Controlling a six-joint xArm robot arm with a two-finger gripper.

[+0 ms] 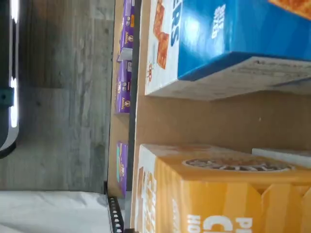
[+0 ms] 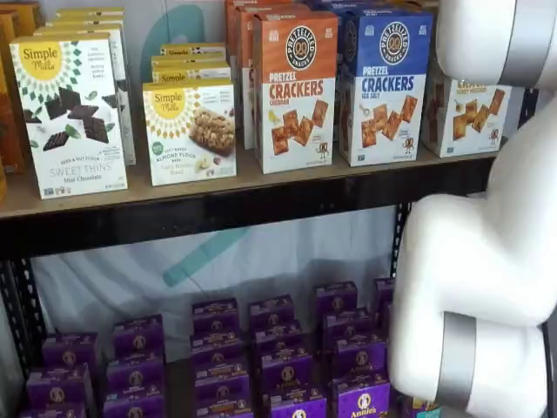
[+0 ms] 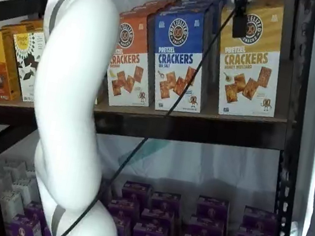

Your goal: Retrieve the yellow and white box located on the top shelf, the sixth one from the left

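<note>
The yellow and white box (image 3: 251, 64) stands at the right end of the top shelf (image 3: 204, 128), next to the blue-topped carton (image 3: 179, 55). In a shelf view the arm hides part of the box (image 2: 470, 113). The wrist view, turned on its side, shows the box's yellow top (image 1: 218, 194) and the blue carton (image 1: 233, 39) with bare tan board (image 1: 218, 121) between them. My gripper (image 3: 240, 17) shows only as a black finger hanging from the view's top edge, over the box's upper left corner, with a cable beside it. No gap shows.
An orange-topped carton (image 2: 294, 87) and Simple Mills boxes (image 2: 74, 113) stand further left. Small purple boxes (image 2: 278, 357) fill the lower level. My white arm (image 2: 487, 261) stands before the shelf's right end. A black perforated upright (image 3: 288, 144) is right of the yellow box.
</note>
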